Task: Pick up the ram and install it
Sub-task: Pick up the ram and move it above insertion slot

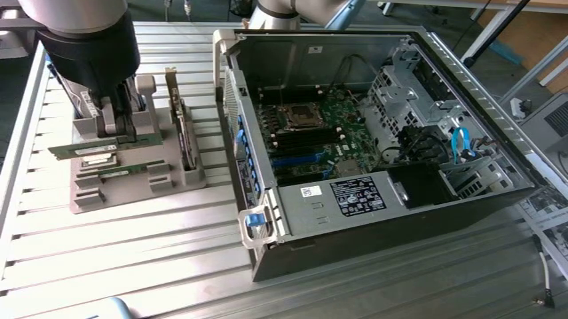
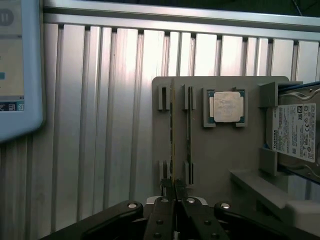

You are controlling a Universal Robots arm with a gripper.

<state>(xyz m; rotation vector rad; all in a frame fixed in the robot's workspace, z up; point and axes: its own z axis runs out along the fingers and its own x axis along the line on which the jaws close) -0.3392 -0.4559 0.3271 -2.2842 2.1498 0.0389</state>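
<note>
Exterior view | hand (image 1: 119, 135) clamped on ram (image 1: 76, 149) | grey holder (image 1: 173, 185) on ribbed metal table (image 1: 133, 252)

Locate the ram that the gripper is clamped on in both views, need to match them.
Exterior view: the ram is a long green strip at the exterior view's left, across the grey holder, between the fingers of the gripper.
Wrist view: the ram is edge-on, a thin line running out from the shut gripper, beside a second ram stick.
Shared landmark: the grey holder.

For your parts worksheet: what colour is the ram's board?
The ram is green, clearest in the exterior view.
</note>
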